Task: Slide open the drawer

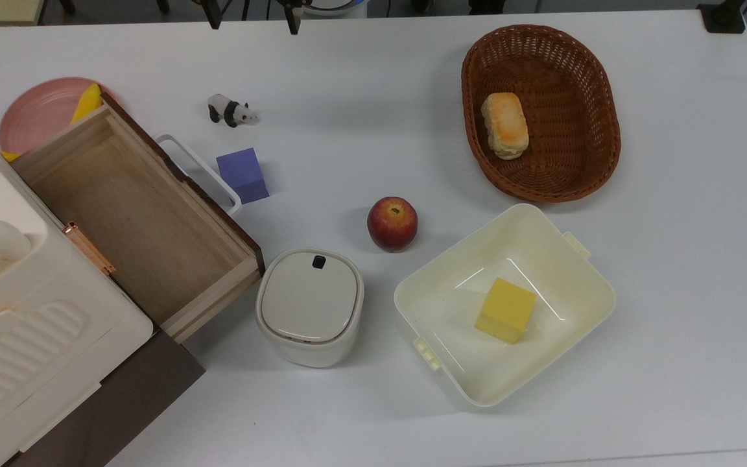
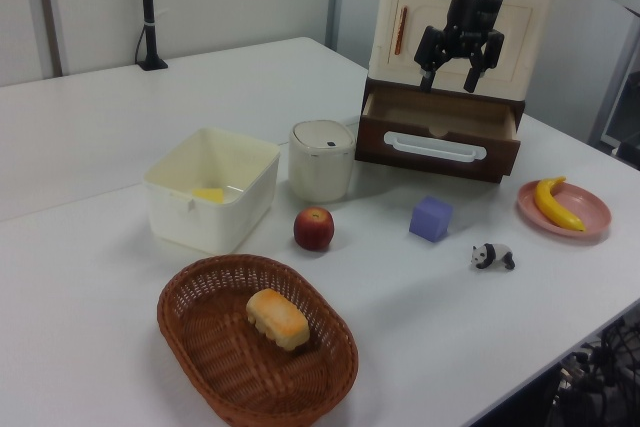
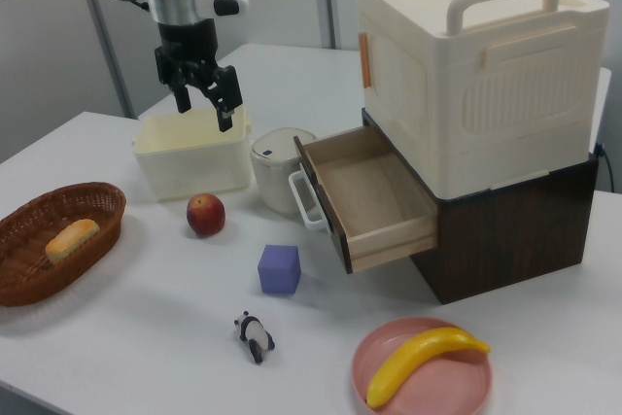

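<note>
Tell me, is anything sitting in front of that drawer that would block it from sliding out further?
The purple cube sits right beside the drawer's white handle, in its outward path. The round lidded container stands by its corner.

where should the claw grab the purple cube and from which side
Probably from above, closing on two opposite flat side faces of the purple cube. It sits upright on the table; the drawer handle is close on the top view's left, so avoid a sideways approach there.

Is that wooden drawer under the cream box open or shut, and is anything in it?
Open. The drawer sticks well out of its dark cabinet, and its bare plywood floor shows, with nothing inside.
</note>
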You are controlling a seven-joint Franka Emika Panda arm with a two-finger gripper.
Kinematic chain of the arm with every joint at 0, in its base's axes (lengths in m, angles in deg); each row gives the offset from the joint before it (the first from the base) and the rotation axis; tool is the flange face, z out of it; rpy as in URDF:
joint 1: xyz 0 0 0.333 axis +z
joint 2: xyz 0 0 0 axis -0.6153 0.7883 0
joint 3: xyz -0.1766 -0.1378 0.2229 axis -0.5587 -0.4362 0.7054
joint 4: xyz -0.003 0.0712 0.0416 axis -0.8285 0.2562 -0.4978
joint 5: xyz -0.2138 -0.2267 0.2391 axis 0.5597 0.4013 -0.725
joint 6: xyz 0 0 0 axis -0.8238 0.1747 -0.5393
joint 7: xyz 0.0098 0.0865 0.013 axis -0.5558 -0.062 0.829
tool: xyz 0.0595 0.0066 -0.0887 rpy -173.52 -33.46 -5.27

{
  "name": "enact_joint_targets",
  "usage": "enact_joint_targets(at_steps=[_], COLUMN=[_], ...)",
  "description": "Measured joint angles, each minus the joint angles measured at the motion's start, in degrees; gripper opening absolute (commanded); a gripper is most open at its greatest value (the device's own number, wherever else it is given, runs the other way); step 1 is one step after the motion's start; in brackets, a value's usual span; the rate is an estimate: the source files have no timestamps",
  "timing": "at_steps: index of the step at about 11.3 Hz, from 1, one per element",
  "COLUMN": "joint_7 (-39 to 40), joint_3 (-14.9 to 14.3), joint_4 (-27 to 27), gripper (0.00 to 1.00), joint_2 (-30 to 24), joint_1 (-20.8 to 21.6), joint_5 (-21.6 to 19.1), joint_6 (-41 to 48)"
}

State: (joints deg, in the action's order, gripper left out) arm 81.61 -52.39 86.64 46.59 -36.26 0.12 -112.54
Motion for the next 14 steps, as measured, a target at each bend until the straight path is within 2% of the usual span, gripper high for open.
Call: enact_joint_targets(at_steps=[12, 14], joint_7=[-0.45, -0.45], joint_3=[0.33, 1.71], joint_4=[1.41, 1.55], gripper=[1.0, 1.0], joint_2=[-0.02, -0.01], joint_1=[1.32, 0.62], joint_5=[-1.14, -1.14], joint_6=[0.0, -0.23])
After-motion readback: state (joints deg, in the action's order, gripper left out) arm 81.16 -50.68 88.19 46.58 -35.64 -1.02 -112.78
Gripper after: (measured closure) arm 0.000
